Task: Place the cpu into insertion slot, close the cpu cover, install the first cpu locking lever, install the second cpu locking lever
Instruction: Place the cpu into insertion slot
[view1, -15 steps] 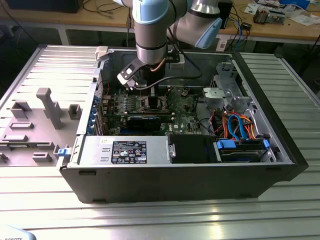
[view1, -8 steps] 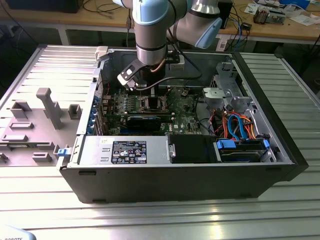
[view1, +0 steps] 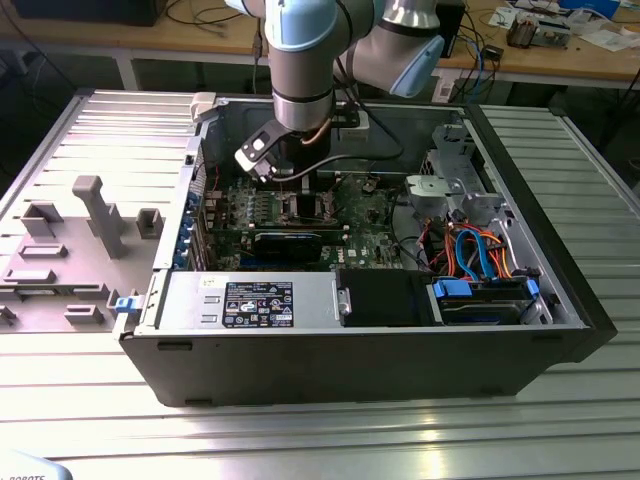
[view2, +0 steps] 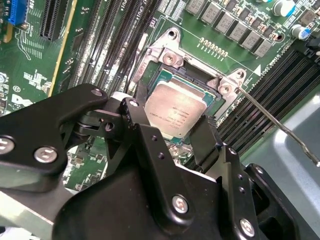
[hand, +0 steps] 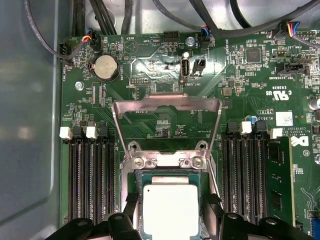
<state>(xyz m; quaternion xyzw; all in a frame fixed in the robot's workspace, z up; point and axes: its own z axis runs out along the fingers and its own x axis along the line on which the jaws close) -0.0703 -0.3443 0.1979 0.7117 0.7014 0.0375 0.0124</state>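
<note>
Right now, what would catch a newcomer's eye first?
The grey-and-blue robot arm reaching into the open black computer case, centre of the exterior view. In both wrist views, the square silver-grey cpu sits at the insertion slot beneath the black gripper, silver cpu cover raised.

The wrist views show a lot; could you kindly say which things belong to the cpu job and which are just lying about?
Job: cpu, slot, cover, lever, gripper.
Lying about: coin cell, memory slots, memory stick.
</note>
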